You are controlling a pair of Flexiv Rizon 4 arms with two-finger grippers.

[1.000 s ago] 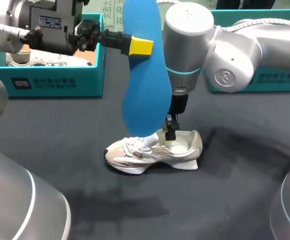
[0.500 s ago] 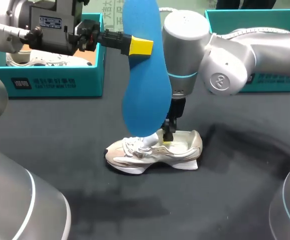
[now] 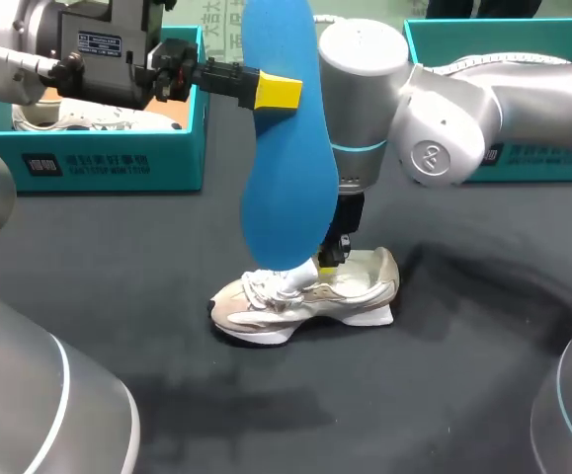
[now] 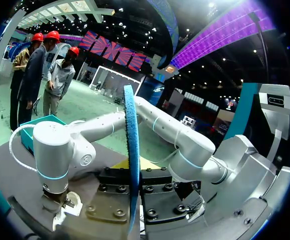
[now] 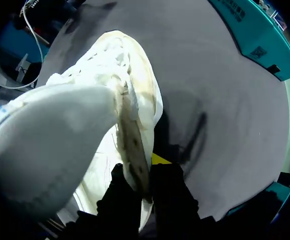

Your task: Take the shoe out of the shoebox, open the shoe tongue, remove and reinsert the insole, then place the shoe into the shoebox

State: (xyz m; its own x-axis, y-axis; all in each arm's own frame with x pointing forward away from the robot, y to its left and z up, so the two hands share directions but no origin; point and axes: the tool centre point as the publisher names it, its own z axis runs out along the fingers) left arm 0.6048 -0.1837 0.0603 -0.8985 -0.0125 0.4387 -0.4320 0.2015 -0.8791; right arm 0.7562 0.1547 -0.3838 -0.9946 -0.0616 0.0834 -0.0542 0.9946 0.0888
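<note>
Pinching the collar of the shoe (image 3: pixel 360 293), the right claw (image 5: pixel 142 187) anchors it; the left claw (image 3: pixel 282 91) clamps the insole (image 3: pixel 281 188) aloft. Any slip likely snags reinsertion.

1. this is a robot work bench, a test or demonstration station rather than a home or a shop.
2. two heavy silver-grey robot arms reach in over one table (image 3: pixel 483 395): the left arm (image 3: pixel 9 54) from one side and the right arm (image 3: pixel 483 109) from the other, each with a teal ring at a joint.
3. the table is covered with a plain dark grey mat (image 3: pixel 118 326), a working surface.
4. two open teal boxes stand along the far edge, a shoebox (image 3: pixel 108 158) on the left and a second box (image 3: pixel 523 163) on the right, laid out like props.
5. a single pale shoe (image 3: pixel 305 296) lies on the mat, and the left gripper (image 3: pixel 284 91) holds its blue insole (image 3: pixel 281 178) up in the air, which marks a staged handling exercise.
</note>
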